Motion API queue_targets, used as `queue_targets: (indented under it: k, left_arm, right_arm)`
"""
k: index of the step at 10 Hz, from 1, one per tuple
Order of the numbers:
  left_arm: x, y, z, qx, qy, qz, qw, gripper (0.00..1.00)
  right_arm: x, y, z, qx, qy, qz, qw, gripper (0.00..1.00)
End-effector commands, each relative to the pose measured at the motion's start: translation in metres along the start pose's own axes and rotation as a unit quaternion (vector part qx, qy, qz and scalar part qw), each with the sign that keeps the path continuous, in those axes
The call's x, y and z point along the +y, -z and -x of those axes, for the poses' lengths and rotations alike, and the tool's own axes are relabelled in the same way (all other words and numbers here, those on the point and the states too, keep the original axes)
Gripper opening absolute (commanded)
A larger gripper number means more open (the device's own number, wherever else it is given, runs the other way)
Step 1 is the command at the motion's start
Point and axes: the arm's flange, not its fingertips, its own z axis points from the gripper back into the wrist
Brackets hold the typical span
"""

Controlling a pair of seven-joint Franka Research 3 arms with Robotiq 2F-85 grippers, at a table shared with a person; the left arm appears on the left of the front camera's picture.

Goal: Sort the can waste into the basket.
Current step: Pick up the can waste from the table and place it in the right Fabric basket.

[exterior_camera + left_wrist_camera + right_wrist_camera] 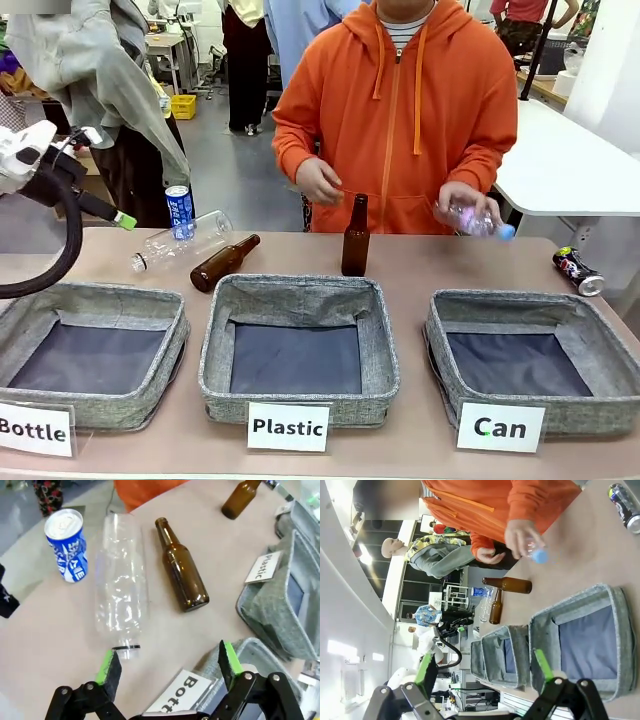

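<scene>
blue can (pixel 179 211) upright at the far left of the table (pixel 420 265), left gripper (pixel 167 661) poised near it, jaws wide apart. alongside, a clear plastic bottle (pixel 180 243) and a brown bottle (pixel 224 262) lying flat; a second brown bottle (pixel 355 237) standing mid-table. further right, a person's hand (pixel 462 208) around a small bottle (pixel 487 226). crushed dark can (pixel 578 271) on its side, behind the far right corner of the basket (pixel 520 298) carded "can". right gripper (pixel 484 666) raised, jaws spread apart.

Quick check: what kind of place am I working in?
Probably a lab or workshop staged for waste sorting: grey baskets with printed cards, a white workbench farther back, a yellow crate on the floor.
</scene>
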Motion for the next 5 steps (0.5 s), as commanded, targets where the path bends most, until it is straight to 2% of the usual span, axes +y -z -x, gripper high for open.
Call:
queue_targets:
  k: [1,4,5]
  left_arm:
    - [0.001,-0.024,0.010,-0.007,-0.028,0.024,0.999,1.00]
    - [0.004,-0.015,0.009,-0.005,-0.015,0.014,1.000,1.00]
    - [0.025,-0.012,-0.015,-0.042,0.068,0.031,0.996,1.00]
  right_arm:
    - [0.001,0.001,-0.003,-0.005,-0.010,-0.011,1.000,1.00]
    - [0.001,0.001,-0.003,-0.005,-0.010,-0.011,1.000,1.00]
    - [0.001,0.001,-0.003,-0.005,-0.010,-0.011,1.000,1.00]
